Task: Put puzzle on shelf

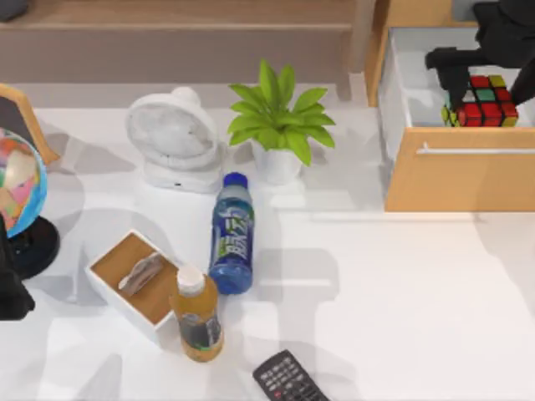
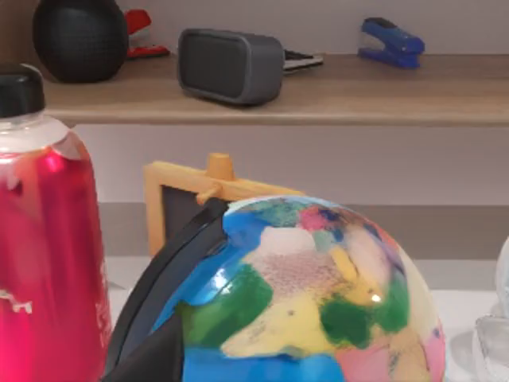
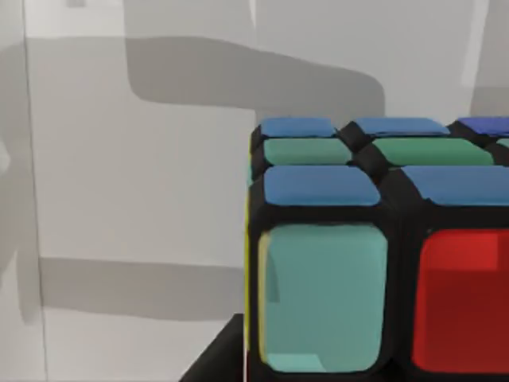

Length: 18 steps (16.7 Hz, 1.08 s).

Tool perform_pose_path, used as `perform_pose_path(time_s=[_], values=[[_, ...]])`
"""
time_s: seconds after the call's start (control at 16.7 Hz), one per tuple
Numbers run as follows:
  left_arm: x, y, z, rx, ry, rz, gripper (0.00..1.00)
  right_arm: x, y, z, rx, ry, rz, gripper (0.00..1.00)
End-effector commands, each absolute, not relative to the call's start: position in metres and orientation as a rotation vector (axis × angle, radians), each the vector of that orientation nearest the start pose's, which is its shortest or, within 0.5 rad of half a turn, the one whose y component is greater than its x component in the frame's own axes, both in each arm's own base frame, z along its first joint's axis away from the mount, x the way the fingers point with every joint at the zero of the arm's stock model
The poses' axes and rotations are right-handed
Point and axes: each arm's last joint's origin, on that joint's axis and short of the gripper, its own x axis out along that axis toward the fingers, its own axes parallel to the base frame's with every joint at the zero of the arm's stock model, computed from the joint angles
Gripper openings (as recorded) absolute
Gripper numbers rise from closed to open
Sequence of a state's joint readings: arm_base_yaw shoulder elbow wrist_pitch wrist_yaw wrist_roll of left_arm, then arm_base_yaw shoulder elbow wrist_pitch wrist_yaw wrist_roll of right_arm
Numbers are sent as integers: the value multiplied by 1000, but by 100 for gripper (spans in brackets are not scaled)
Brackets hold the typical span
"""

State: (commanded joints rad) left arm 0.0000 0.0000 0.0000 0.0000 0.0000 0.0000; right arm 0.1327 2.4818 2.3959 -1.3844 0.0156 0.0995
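The puzzle [image 3: 382,263] sits closest to the right wrist camera, its blue, green, teal and red stickers looming against the pale inner walls of the open drawer [image 1: 456,180]. From above, the cube [image 1: 485,102] rests inside that orange-wood drawer at the table's far right, with the right gripper [image 1: 468,79] reaching down right at it, seemingly to lift it out. Whether the fingers are clamped on the cube or merely beside it cannot be told. The shelf [image 1: 175,12], the long wooden board along the back, lies well apart to the left, so a carry likely remains. The left arm [image 1: 10,288] is parked at the left edge by the globe [image 1: 18,180]; its finger state cannot be told either.
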Motion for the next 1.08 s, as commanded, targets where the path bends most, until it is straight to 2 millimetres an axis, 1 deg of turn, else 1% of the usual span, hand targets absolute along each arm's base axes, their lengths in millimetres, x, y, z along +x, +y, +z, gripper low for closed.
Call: perform_pose_path(time_s=[0.18, 0.3, 0.42, 0.54, 0.66, 0.78, 0.96, 1.08], values=[[106, -1, 160, 0, 0, 0, 100, 486, 72, 202, -35, 1478, 37, 0], [106, -1, 160, 0, 0, 0, 100, 482, 74, 210, -46, 1470, 42, 0], [106, -1, 160, 0, 0, 0, 100, 472, 81, 232, -73, 1429, 60, 0], [106, -1, 160, 0, 0, 0, 100, 459, 95, 260, -111, 1352, 96, 0], [106, -1, 160, 0, 0, 0, 100, 443, 118, 286, -160, 1248, 151, 0], [106, -1, 160, 0, 0, 0, 100, 426, 148, 304, -215, 1138, 220, 0], [106, -1, 160, 0, 0, 0, 100, 404, 203, 312, -293, 964, 331, 0], [106, -1, 160, 0, 0, 0, 100, 393, 238, 309, -329, 836, 389, 0]])
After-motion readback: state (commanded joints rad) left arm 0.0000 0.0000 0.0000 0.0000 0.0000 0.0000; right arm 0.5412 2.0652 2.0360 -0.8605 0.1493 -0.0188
